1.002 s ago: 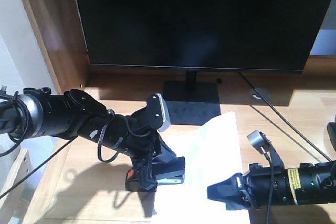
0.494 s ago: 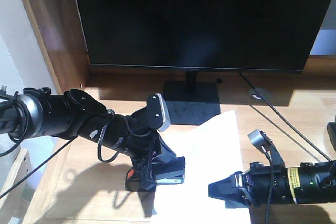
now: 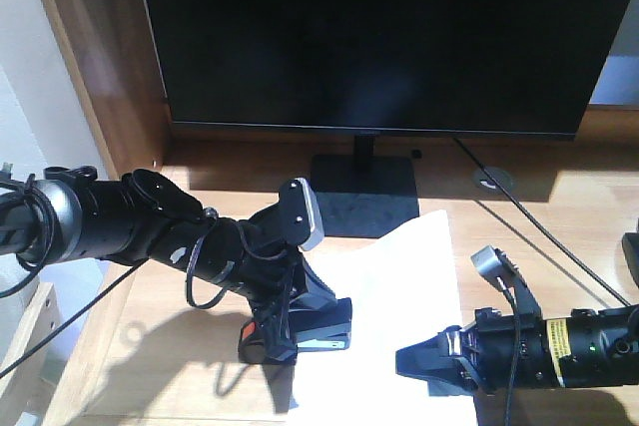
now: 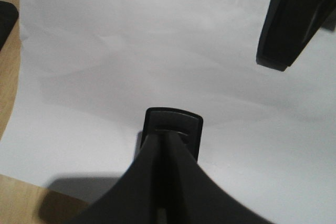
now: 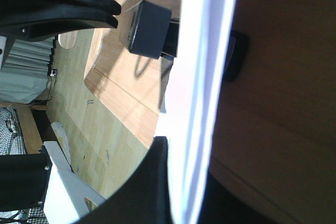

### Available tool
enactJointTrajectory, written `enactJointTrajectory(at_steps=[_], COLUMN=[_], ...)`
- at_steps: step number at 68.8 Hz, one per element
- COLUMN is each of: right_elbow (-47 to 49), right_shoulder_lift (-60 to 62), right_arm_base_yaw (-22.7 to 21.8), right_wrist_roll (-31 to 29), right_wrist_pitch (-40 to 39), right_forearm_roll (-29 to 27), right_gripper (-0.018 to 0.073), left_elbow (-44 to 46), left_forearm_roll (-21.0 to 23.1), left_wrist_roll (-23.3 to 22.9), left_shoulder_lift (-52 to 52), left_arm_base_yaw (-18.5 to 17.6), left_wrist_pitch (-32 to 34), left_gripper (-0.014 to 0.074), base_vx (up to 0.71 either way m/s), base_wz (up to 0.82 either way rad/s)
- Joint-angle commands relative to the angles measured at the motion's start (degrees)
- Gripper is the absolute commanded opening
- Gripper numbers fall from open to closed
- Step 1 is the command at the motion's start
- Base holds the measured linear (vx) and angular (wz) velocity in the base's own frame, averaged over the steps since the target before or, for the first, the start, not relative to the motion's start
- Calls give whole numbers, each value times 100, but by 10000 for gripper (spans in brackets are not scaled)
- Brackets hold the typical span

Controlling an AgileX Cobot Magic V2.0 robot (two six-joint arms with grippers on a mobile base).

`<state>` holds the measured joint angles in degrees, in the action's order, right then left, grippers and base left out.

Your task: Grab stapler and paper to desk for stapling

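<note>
The black stapler [image 3: 298, 331], orange-red patch on its arm, is held in my shut left gripper [image 3: 300, 311] just above the left edge of the paper [image 3: 399, 286]. In the left wrist view the fingers [image 4: 152, 171] close together on the stapler [image 4: 173, 127], with the white paper [image 4: 131, 51] below. The sheet lies on the light wooden desk [image 3: 140, 296]. My right gripper [image 3: 411, 361] is shut on the paper's right edge. In the right wrist view the paper [image 5: 197, 93] runs edge-on between the jaws of the right gripper [image 5: 184, 182], and the stapler [image 5: 149, 30] shows beyond it.
A large black monitor [image 3: 369, 37] stands at the back on a square base [image 3: 364, 197]. A black cable [image 3: 539, 226] crosses the desk's right side past a round grommet [image 3: 492, 180]. A brown side panel [image 3: 100, 67] rises at the left.
The right gripper with the paper's edge has shifted very slightly. The left arm and stapler have stayed where they were.
</note>
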<state>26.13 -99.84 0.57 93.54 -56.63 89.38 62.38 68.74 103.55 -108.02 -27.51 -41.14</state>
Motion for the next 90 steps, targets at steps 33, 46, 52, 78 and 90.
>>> enactJointTrajectory(at_steps=[33,46,52,78,90], right_elbow=[86,86,86,86,86], right_shoulder_lift=[151,151,151,151,151], right_arm_base_yaw=[2,2,2,2,2], right_wrist_roll=[-64,-64,-64,-64,-64], right_wrist_pitch=[-284,-284,-284,-284,-284], right_forearm_roll=[-154,-154,-154,-154,-154], right_gripper=[-2,-2,-2,-2,-2], left_elbow=[135,135,135,135,135], left_forearm_roll=[280,274,274,300,291], left_wrist_roll=[-3,3,3,3,3], left_shoulder_lift=[251,251,251,251,251], left_arm_base_yaw=[-35,-35,-35,-35,-35], left_wrist_pitch=[-131,-122,-122,-123,-172], left_gripper=[-6,-6,-6,-6,-6], base_vx=[0,0,0,0,0], base_wz=[0,0,0,0,0])
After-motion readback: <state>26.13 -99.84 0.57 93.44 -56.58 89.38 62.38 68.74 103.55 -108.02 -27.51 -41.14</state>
